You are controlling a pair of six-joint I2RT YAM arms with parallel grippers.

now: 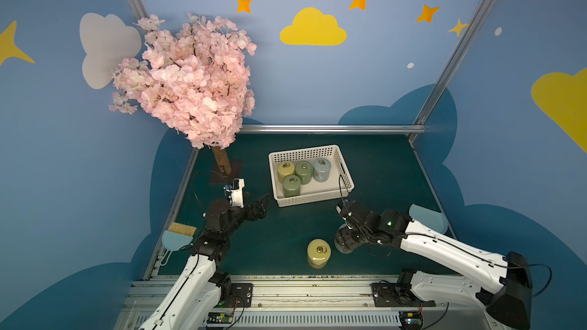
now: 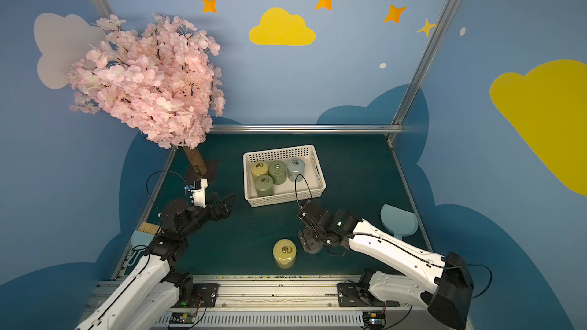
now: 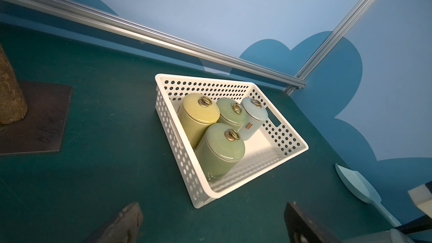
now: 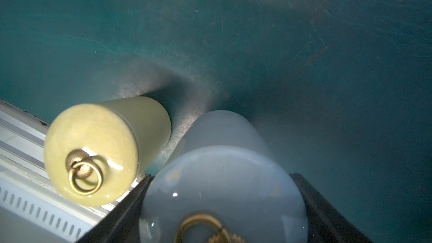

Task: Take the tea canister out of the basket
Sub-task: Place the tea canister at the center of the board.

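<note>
Your right gripper [image 1: 344, 242] is clamped on a pale blue canister [image 4: 222, 171], and your left gripper [image 1: 259, 206] is wide open. The basket [image 1: 305, 153] has four canisters [image 1: 304, 171]: yellow, two green, one blue.

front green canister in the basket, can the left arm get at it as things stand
Probably yes: the left gripper is open and empty beside the basket, and the front green canister stands in its near corner on that side, lid uncovered. Only the low wall lies between.
</note>
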